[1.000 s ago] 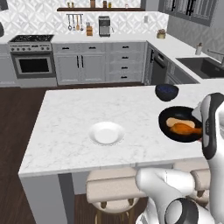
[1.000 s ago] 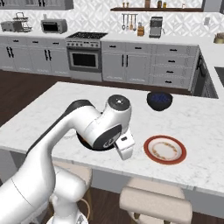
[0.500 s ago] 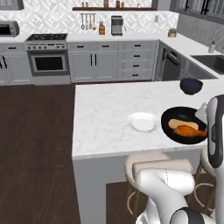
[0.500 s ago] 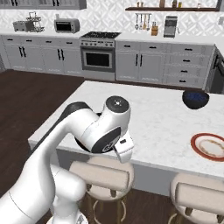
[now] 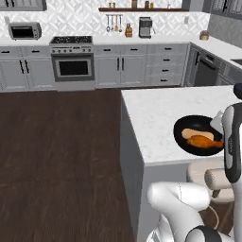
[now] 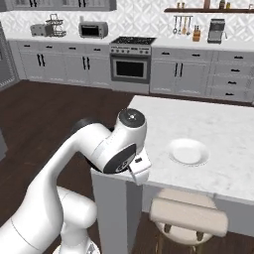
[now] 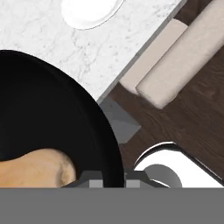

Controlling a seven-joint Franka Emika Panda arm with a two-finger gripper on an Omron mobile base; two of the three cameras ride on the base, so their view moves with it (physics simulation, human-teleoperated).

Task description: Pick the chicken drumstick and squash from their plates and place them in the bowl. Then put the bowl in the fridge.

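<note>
The wide, shallow, glossy black bowl point(image 5: 198, 135) hangs over the near corner of the white marble-topped island table point(image 5: 165, 106), its rim reaching past the table's edge. Inside it lie the small orange-brown chicken drumstick point(image 5: 204, 141), bulbous end to the left and thin end to the right, and just behind it the pale tan elongated squash piece point(image 5: 190, 133); the two touch or nearly touch. In the hand view the bowl's black rim point(image 7: 65, 127) curves across the left half, with the tan end of the squash point(image 7: 37, 166) at the bottom left.

The tool point(image 7: 113, 178) is clamped on the bowl's rim: its two dark fingertips point(image 7: 92, 179) stand close together with the rim's edge between them.

On the table well beyond the bowl sits the plain round white plate point(image 6: 187, 151), bare. A beige cushioned stool point(image 6: 188, 217) stands at the table's near side, just below the plate. Dark wooden floor point(image 5: 61, 156) spreads to the left of the table, and grey cabinets with a steel oven range point(image 5: 72, 64) line the back wall.

In the right base view the white arm covers the bowl entirely. In the left base view the arm's upright link hides the bowl's right edge and the tool itself.
</note>
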